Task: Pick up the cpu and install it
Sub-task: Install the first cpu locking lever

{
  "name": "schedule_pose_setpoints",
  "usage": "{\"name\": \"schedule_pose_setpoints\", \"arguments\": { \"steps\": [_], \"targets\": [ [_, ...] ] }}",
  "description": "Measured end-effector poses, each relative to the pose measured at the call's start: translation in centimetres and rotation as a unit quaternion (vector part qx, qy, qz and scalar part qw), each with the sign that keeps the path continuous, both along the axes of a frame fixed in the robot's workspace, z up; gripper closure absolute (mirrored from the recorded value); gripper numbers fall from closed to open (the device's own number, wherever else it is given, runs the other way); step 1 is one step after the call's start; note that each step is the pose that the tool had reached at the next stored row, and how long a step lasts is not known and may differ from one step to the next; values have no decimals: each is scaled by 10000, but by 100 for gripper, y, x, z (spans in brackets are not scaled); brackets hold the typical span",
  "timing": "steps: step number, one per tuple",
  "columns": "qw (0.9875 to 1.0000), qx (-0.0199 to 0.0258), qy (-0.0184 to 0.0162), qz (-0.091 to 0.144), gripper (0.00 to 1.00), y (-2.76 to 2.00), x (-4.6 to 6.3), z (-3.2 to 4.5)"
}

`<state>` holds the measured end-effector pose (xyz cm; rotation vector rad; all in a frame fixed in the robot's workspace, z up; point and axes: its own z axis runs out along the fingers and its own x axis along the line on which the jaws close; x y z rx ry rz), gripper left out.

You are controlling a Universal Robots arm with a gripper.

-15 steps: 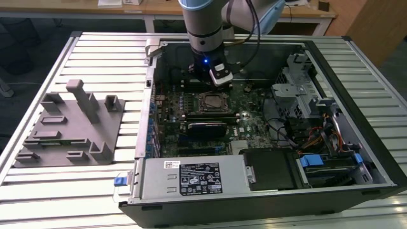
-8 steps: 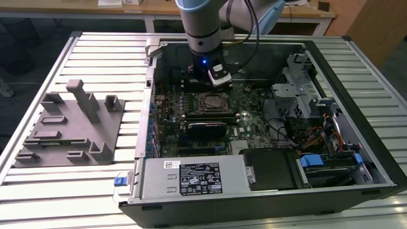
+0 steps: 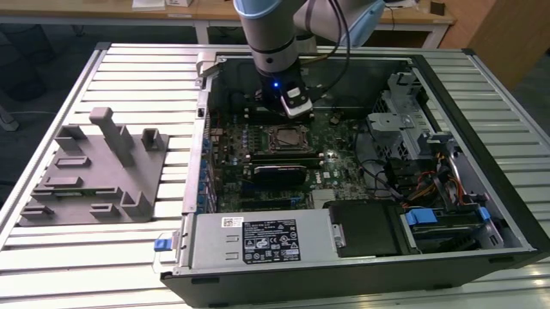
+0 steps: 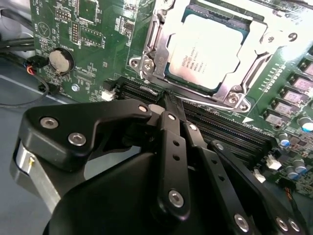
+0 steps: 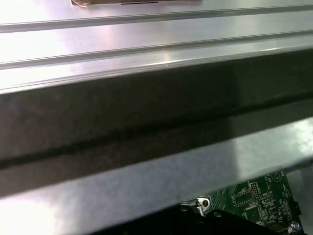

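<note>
The cpu (image 4: 205, 51), a pale silver square chip, lies flat in the motherboard socket with a metal frame (image 4: 151, 46) around its edges. In the exterior view the cpu (image 3: 286, 136) sits mid-board inside the open computer case. My gripper (image 3: 294, 108) hangs just above the board, on the far side of the socket and apart from the chip. In the second wrist view my gripper (image 4: 168, 100) has its black fingers (image 4: 172, 147) drawn together to a point over the memory slots, with nothing between them.
Black memory slots (image 4: 225, 129) and a coin battery (image 4: 59, 61) lie close to the socket. A dark case wall (image 5: 146, 122) is close to the wrist. A grey fixture (image 3: 94, 170) stands at the exterior view's left. A power supply (image 3: 257, 241) and a drive cage (image 3: 404, 125) crowd the case.
</note>
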<state>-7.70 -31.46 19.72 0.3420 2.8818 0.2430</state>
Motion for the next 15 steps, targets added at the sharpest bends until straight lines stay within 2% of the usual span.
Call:
{"name": "schedule_pose_setpoints", "arguments": {
  "steps": [5,10,15],
  "targets": [
    [10000,-8,-56,-1,89,1,-16,-21],
    [9999,-72,-100,-1,89,0,-17,-37],
    [9998,-138,-130,0,89,0,-17,-47]
  ]
}}
